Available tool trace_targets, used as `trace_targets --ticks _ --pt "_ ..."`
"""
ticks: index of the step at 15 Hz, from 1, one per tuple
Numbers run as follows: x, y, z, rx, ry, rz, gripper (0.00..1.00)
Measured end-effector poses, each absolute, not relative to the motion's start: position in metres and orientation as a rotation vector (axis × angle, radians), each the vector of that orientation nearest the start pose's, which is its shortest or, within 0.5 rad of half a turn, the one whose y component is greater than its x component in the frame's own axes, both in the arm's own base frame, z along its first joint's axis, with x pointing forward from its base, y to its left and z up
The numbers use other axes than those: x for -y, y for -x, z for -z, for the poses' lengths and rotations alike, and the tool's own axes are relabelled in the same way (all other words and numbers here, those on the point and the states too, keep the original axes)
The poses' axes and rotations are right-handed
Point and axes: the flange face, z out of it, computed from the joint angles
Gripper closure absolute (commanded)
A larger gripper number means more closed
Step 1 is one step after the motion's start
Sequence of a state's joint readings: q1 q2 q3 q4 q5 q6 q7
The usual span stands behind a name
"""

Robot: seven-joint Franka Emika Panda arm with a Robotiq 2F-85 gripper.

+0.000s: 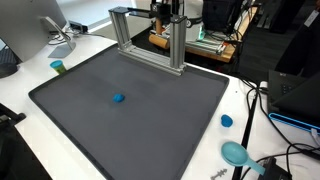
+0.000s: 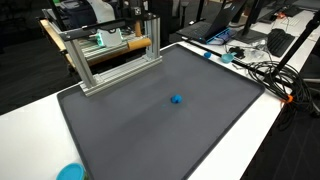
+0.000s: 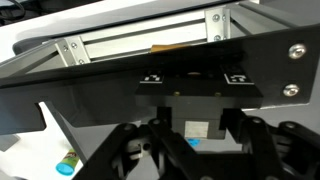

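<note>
A small blue object lies alone near the middle of a dark grey mat. An aluminium frame stands at the mat's far edge. My gripper fills the lower part of the wrist view with its dark body and linkages; its fingertips run out of the picture. A patch of blue shows between the linkages, with the frame beyond it. In both exterior views only a dark part of the arm shows above the frame.
A teal cup stands off the mat's corner. A blue cap and a teal bowl sit on the white table beside the mat. Cables and laptops crowd one side.
</note>
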State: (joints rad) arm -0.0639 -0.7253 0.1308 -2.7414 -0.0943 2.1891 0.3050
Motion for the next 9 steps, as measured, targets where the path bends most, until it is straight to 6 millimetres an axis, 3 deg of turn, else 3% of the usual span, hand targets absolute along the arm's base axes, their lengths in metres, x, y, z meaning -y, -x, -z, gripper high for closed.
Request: trace_targets --ticks 1,3,5,7,9 --pt "-0.0180 -0.3395 -0.4416 -0.363 3.244 0.318 0.16" --pt "-0.0183 -0.3396 -0.4414 -0.384 3.244 0.321 0.13" --pt "-0.0151 -0.3395 -0.4409 -0.402 3.243 0.319 0.17" --pt "-0.0108 -0.3399 -0.4416 -0.421 3.239 0.319 0.35" --pt "-0.0087 -0.3406 -0.4430 -0.431 3.226 0.329 0.43"
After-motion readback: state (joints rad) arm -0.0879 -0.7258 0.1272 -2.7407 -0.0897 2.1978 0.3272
